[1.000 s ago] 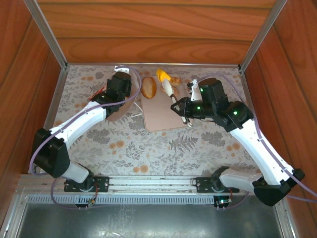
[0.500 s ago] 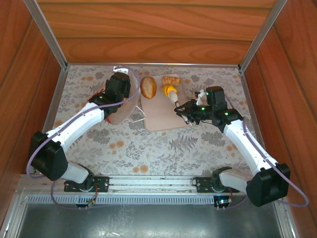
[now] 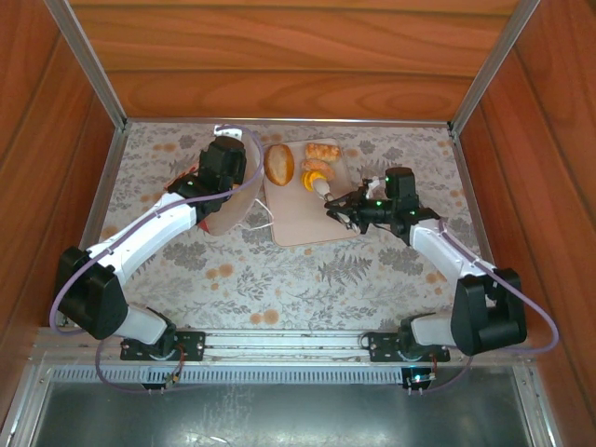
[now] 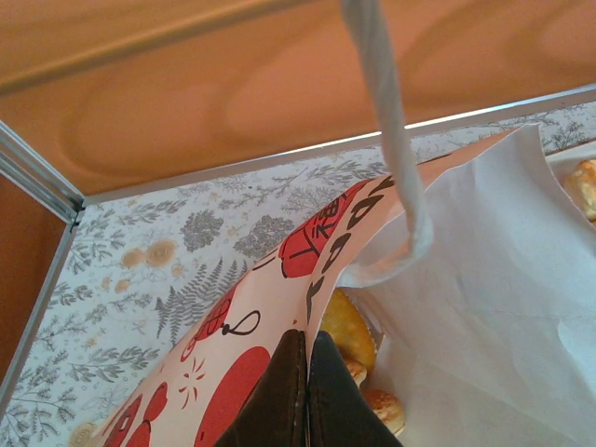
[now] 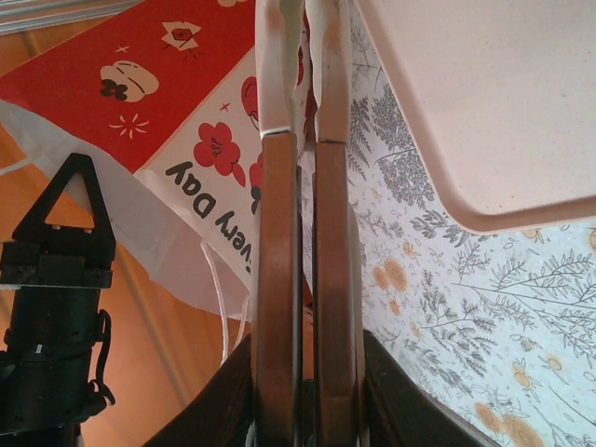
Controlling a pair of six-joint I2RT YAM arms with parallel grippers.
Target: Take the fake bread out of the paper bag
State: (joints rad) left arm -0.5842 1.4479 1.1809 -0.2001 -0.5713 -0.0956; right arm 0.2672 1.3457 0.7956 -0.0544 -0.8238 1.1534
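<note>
Fake bread: two golden pieces [image 4: 352,328] sit inside the paper bag [image 4: 466,279], just past its rim, as seen in my left wrist view. More lies out on the beige tray [image 3: 307,223]: an oval roll [image 3: 278,164] at the far left corner, two pastries [image 3: 323,150] at the far right, and an orange-yellow piece [image 3: 311,179] just near of them.

Paper bag [image 3: 226,209]: on the worktop [image 3: 279,279] just left of the tray, mouth turned toward it. White inside, red print outside. One white cord handle [image 4: 386,121] arches up across the left wrist view.

Left end effector [image 4: 306,372]: fully closed, pinching the bag's rim between its black fingers.

Right end effector [image 5: 303,391]: clamped around a pair of tongs [image 5: 289,233], brown handles with white tips, the two arms nearly together. From above, the right end effector [image 3: 343,200] is over the tray's right edge and the tong tips reach the orange-yellow piece. I cannot tell whether they grip it.
</note>
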